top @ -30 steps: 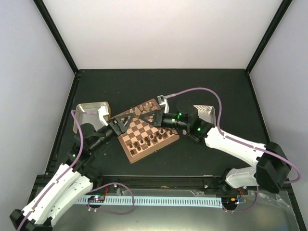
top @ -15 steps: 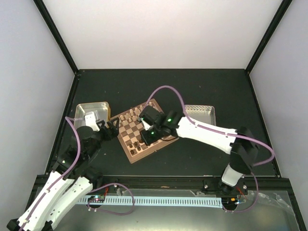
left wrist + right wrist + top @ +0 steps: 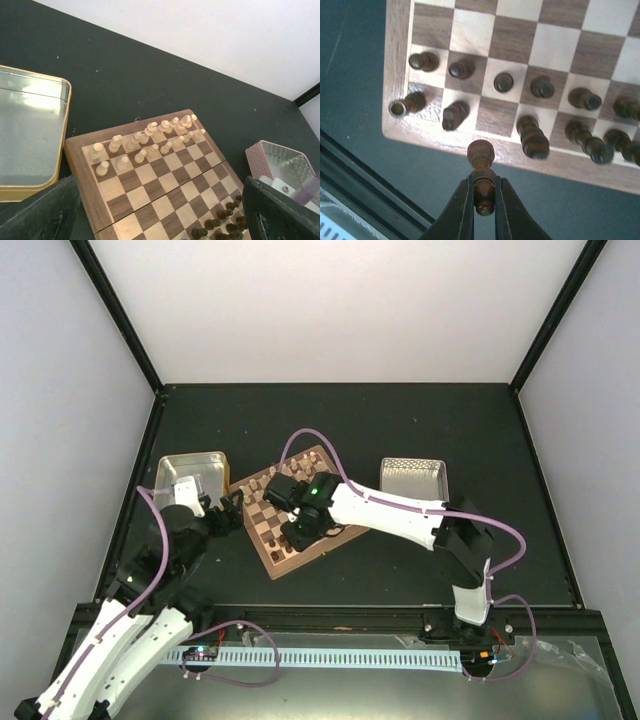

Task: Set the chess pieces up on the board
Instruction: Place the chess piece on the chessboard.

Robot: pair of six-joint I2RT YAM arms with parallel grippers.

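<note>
Black tabletop [image 3: 400, 420], walled enclosure. Square chequered wooden chessboard [image 3: 175, 162], centre: cream wooden chessmen [image 3: 150, 137] ranked in two far rows; dark brown chessmen [image 3: 542, 87] in two near rows, one back-row square vacant. Right gripper [image 3: 485, 185]: closed on a dark brown turned piece [image 3: 481, 155] above the near rim. Left gripper [image 3: 161, 200]: wide open, empty, beside board. Estimate: nearly complete.

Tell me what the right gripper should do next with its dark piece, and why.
Probably ease the dark piece forward and down onto the empty back-row square: the right gripper holds it above the rim of the board, and that gap sits between two dark pieces.
</note>
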